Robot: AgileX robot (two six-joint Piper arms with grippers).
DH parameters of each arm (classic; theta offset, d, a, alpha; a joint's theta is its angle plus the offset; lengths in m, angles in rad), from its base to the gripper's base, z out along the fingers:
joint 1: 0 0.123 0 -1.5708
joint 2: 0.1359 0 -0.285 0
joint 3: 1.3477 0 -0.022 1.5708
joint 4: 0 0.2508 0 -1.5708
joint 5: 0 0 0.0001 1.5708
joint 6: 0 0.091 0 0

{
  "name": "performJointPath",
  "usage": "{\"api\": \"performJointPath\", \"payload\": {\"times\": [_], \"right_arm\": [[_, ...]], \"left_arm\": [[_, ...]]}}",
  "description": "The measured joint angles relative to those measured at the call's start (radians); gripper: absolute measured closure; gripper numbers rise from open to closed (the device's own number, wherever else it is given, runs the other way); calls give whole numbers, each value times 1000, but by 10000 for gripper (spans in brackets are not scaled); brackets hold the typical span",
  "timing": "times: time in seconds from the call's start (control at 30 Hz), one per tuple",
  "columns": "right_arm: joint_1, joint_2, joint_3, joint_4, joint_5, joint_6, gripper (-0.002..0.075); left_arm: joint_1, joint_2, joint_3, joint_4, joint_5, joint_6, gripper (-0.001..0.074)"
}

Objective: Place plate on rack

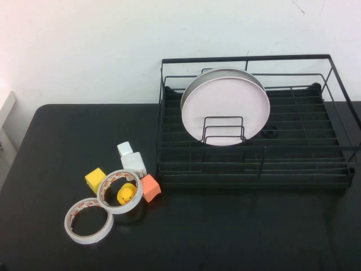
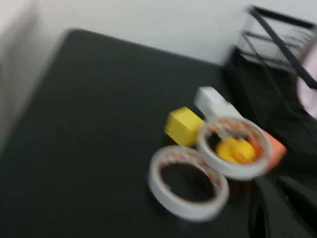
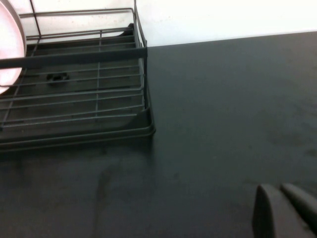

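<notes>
The pale pink plate [image 1: 225, 104] stands upright on edge in the black wire rack [image 1: 254, 169], leaning behind a pair of wire loops; a grey-white rim shows just behind it. Neither arm shows in the high view. My left gripper [image 2: 280, 206] hovers shut and empty over the table near the tape rolls, with the rack [image 2: 277, 44] and a slice of the plate [image 2: 308, 94] beyond. My right gripper [image 3: 282, 206] is shut and empty above bare table to the right of the rack [image 3: 89, 57]; the plate's edge [image 3: 10, 54] shows at that view's border.
Left of the rack lie two white tape rolls [image 1: 88, 220] [image 1: 119, 191], a yellow duck [image 1: 127, 195] inside one roll, a yellow cube [image 1: 95, 179], an orange cube [image 1: 150, 187] and white blocks [image 1: 133, 162]. The black table [image 1: 254, 231] runs to a white wall.
</notes>
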State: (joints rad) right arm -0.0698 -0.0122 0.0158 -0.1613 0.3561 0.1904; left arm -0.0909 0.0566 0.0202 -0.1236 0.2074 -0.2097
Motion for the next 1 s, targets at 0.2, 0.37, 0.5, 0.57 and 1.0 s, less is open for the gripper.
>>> {"api": "performJointPath", "payload": {"times": [0.2,0.37,0.5,0.57,1.0], "right_arm": [[0,0,0,0,0,0,728],[0,0,0,0,0,0,728],[0,0,0,0,0,0,728],[0,0,0,0,0,0,728],[0,0,0,0,0,0,728]], "left_arm": [[75,-66,0,62,14,-51,736],[76,-66,0,75,49,-51,736],[58,-66,0,75,89,-42,736],[54,-66,-2,75,101,-36,736],[54,-66,-2,75,105,-32,736]]}}
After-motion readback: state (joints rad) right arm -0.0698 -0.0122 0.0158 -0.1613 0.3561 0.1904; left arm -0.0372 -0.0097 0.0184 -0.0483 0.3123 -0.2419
